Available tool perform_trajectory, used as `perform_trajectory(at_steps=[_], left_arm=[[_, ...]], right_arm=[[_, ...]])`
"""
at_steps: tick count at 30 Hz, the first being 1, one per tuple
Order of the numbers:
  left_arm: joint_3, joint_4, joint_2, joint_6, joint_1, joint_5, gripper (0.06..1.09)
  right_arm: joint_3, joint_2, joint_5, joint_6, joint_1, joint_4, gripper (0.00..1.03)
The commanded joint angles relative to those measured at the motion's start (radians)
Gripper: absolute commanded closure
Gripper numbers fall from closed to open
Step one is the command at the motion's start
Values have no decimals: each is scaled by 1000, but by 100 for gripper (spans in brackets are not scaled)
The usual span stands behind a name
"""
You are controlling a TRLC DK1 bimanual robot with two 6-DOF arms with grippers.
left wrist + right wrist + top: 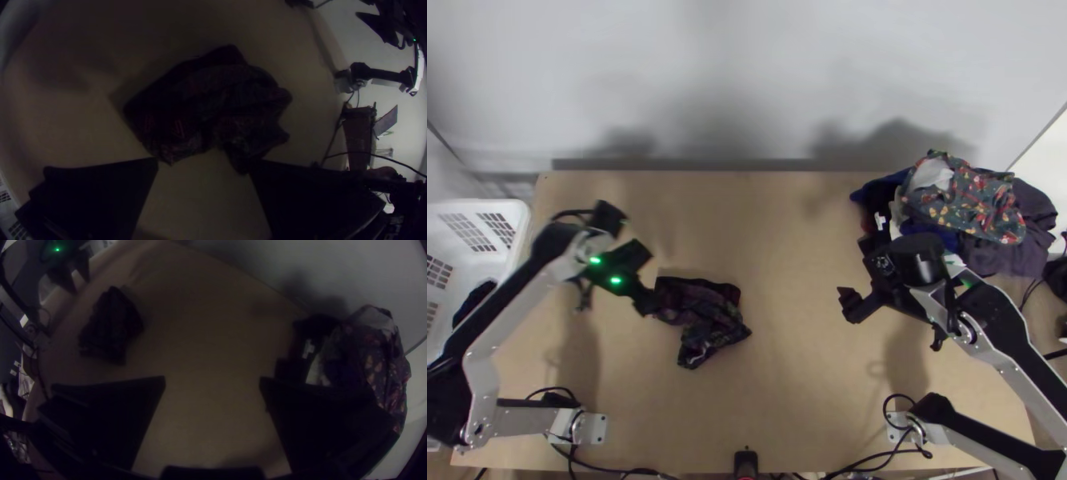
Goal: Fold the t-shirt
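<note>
The dark patterned t-shirt lies bunched on the table, left of the middle. My left gripper is open above the table beside the cloth's left end, one finger close to it in the top view. In the left wrist view the t-shirt lies beyond the parted fingers of my left gripper. My right gripper hangs open over the right part of the table, well away from the shirt. In the right wrist view, nothing is between the fingertips of my right gripper, and the t-shirt lies farther off.
A heap of other clothes, with a patterned piece on top, covers the table's far right corner, close to the right arm. A white basket with dark cloth inside stands off the left edge. Bare tabletop lies between the t-shirt and the right gripper.
</note>
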Motion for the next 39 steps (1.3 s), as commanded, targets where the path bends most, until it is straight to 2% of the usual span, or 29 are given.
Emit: perform_trajectory(at_steps=[1, 4, 10, 14, 18, 20, 27, 30, 37, 39], left_arm=[[3, 132, 106, -249, -163, -190, 11], [-7, 198, 150, -289, -152, -282, 15], [-27, 288, 216, -330, -166, -385, 17], [-17, 294, 222, -327, -180, -371, 48], [-30, 319, 238, -315, -191, -371, 55], [-33, 339, 238, -315, -191, -369, 82], [-68, 330, 216, -281, -195, -332, 92], [-31, 254, 175, -267, -185, -233, 104], [179, 20, 57, -163, -96, -207, 105], [254, -34, 18, -131, -40, -153, 105]], right_arm=[[12, 2, 0, 2, 2, 1, 5], [20, -4, 0, 2, -4, -4, 5], [22, -13, 0, 2, -13, -7, 5], [20, -15, 0, 0, -13, -8, 5], [20, -15, 0, 0, -13, -7, 5], [18, -17, 0, 0, -13, -8, 5], [3, -30, 1, -9, -16, -10, 5], [2, -33, 1, -9, -16, -10, 5], [-23, -33, 0, -7, -9, -2, 5], [-28, -33, 0, -6, -10, -2, 5]])
